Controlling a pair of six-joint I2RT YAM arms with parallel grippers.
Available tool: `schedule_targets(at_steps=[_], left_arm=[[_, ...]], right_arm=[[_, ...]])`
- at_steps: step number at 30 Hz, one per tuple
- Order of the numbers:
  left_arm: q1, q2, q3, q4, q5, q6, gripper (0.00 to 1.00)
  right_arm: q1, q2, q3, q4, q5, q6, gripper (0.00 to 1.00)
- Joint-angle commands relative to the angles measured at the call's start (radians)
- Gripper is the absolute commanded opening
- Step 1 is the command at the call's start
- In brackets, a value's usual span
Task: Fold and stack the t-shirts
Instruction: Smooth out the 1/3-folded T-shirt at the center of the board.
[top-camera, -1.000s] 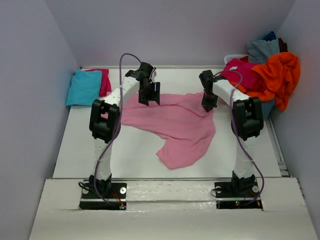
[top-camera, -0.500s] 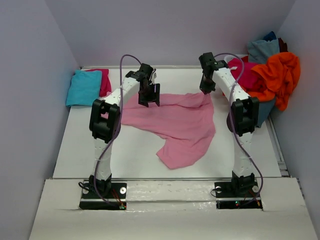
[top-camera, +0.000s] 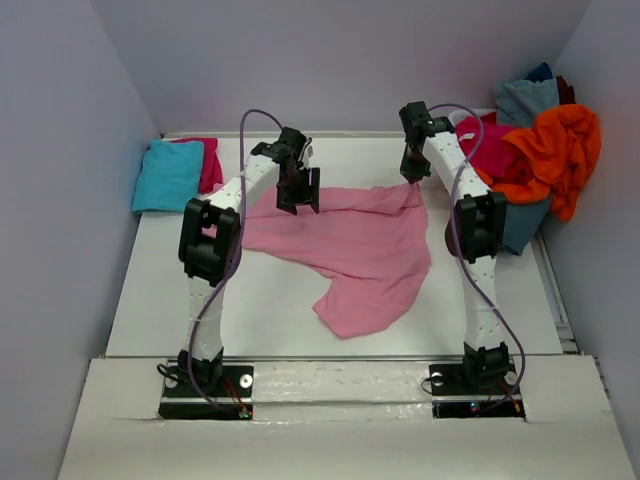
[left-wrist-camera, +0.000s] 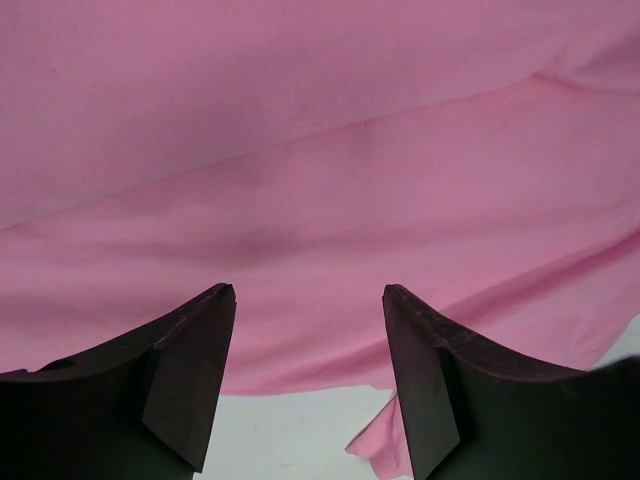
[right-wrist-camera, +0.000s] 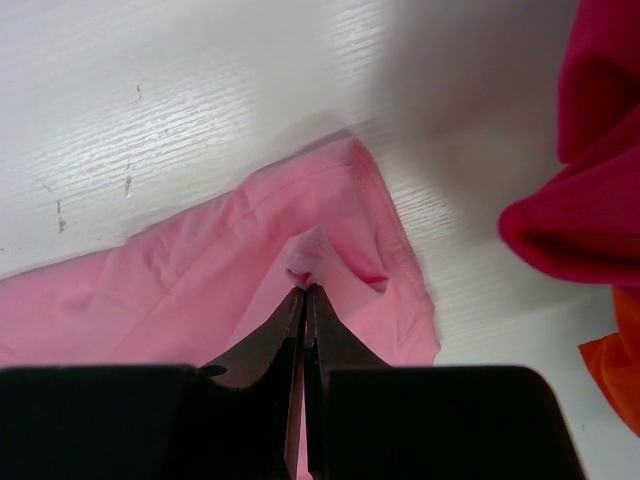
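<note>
We are tugging the light pink cloth t-shirt (top-camera: 350, 250) rearward, right end effector (right-wrist-camera: 303, 290) clamped on its corner, left end effector (left-wrist-camera: 305, 298) apart, flattening it.

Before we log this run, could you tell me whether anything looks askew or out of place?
The light pink t-shirt lies rumpled and skewed, not flat, with one lobe trailing toward the near edge. The orange t-shirt hangs unfolded at far right.

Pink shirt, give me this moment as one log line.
right tool: shut, pinching pink shirt at far corner | left tool: open over shirt, empty | shirt: unfolded
</note>
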Motion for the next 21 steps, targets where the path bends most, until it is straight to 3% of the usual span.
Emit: schedule_targets(at_steps=[1,14,21], left_arm=[[0.000,-0.053,-0.022,-0.006,0.008,0.017,0.73],[-0.009,-0.051,-0.034,-0.009,0.004,0.020,0.73],[-0.009,-0.061,-0.042,-0.010,0.000,0.021,0.73]], right_arm=[[-0.029,-0.016,0.039,0.053,0.024,-0.026,0.07],[-0.049,-0.027,0.062,0.190,0.068,-0.079,0.07],[-0.049,0.021,0.068,0.202,0.014,-0.079,0.10]])
